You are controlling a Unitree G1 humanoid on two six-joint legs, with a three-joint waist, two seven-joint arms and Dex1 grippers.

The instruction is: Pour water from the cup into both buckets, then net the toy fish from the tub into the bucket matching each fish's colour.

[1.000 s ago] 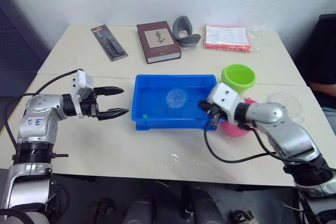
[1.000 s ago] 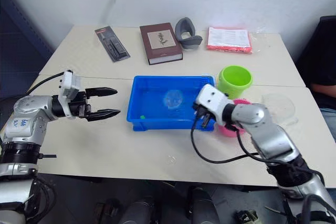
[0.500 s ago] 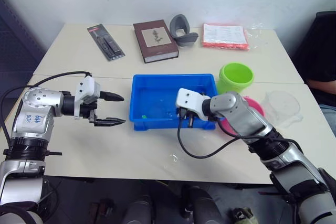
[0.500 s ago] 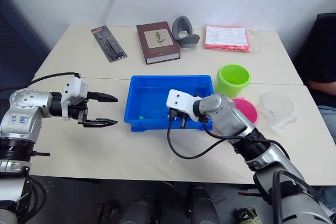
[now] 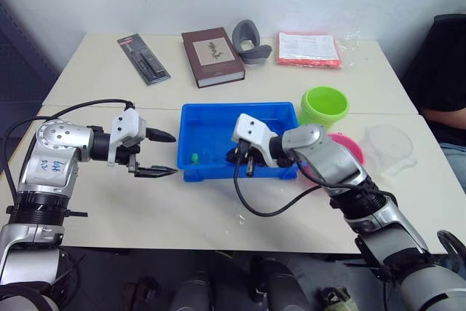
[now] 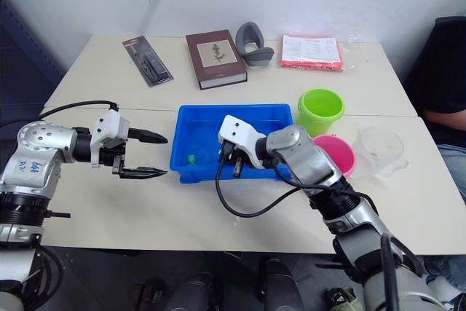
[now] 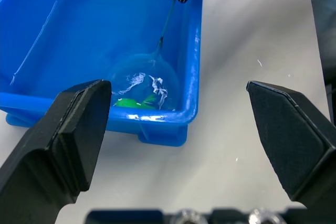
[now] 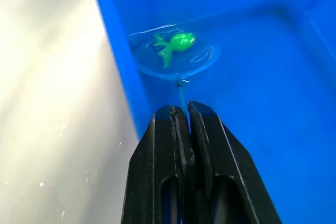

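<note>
The blue tub (image 5: 240, 108) stands mid-table. A green toy fish (image 8: 176, 41) lies at its near-left corner (image 5: 194, 157), inside the ring of the net (image 8: 176, 56). The net's thin handle (image 7: 166, 23) runs back to my right gripper (image 5: 244, 160), which is shut on it over the tub's front part. Just left of the tub my left gripper (image 5: 166, 154) is open and holds nothing. The lime green bucket (image 5: 325, 105) and the pink bucket (image 5: 350, 148) stand right of the tub. The clear cup (image 5: 391, 143) sits further right.
Along the table's far side lie a black packaged tool (image 5: 143, 58), a brown book (image 5: 212, 56), a grey curved object (image 5: 251, 41) and a red packet (image 5: 309, 49). A person (image 5: 444, 71) sits at the right edge.
My right gripper has carried the net leftward across the tub, from its middle to the green fish at the near-left corner. My left gripper has edged closer to the tub.
</note>
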